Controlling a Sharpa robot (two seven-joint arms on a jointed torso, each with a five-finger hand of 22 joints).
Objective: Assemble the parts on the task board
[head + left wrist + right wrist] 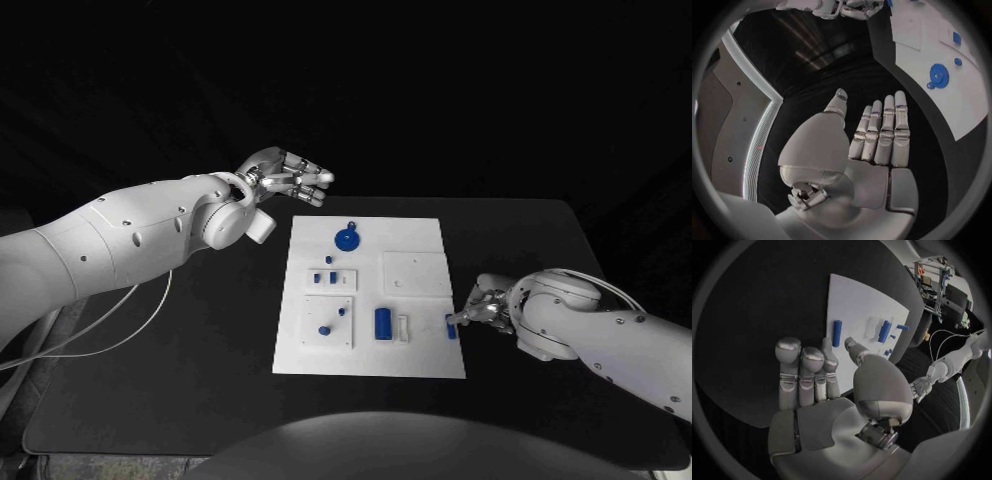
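Left hand: released, fingers spread, hovering off the white rectangular task board's 11 o'clock corner.
Right hand: at 4 o'clock edge, fingertips by small blue cylindrical part; grasp cannot be told.

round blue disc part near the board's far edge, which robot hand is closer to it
Left. The left robot hand hovers just beyond the round blue disc part; the right robot hand sits at the board's near right edge.

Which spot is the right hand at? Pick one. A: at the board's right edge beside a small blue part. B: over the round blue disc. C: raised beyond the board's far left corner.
A: the right hand sits at the task board right edge, its fingers beside the small blue part.
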